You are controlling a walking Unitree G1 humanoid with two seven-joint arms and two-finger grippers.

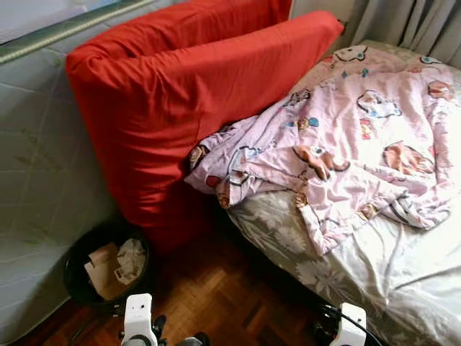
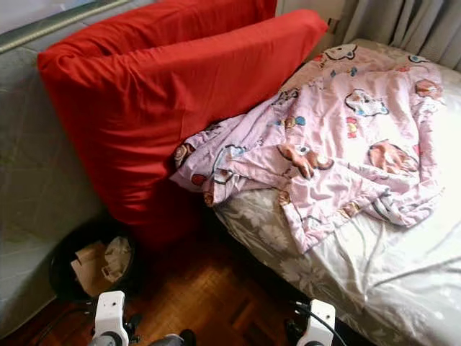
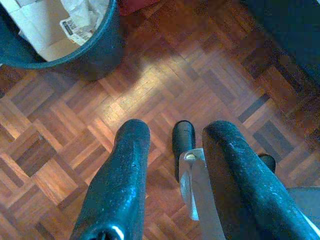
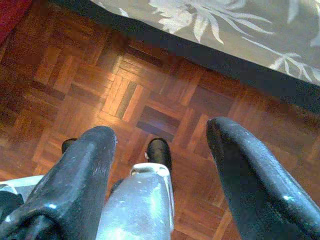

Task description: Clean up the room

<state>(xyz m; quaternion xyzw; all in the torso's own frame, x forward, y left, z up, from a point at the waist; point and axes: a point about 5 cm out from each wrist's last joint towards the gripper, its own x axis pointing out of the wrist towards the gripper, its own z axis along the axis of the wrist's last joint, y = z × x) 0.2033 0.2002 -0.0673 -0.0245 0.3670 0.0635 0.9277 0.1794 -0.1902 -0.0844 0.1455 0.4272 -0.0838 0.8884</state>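
Observation:
A crumpled pink cartoon-print blanket (image 1: 346, 144) lies across the bed (image 1: 403, 274), one corner hanging over the near edge. Against the bed's left side leans a big red-covered cushion (image 1: 180, 108). A black waste bin (image 1: 79, 277) on the floor holds cardboard and crumpled paper (image 1: 115, 263). Both arms hang low at my sides. In the left wrist view my left gripper (image 3: 175, 131) is open over bare parquet, near the waste bin (image 3: 95, 50). My right gripper (image 4: 160, 132) is open above the floor beside the bed's edge (image 4: 240, 45). Nothing sits between either pair of fingers.
Parquet floor (image 1: 230, 295) runs between the bin and the bed. A grey quilted mattress (image 1: 36, 180) stands upright on the left. Curtains (image 1: 410, 21) hang behind the bed. My own feet (image 3: 182, 142) show below the grippers.

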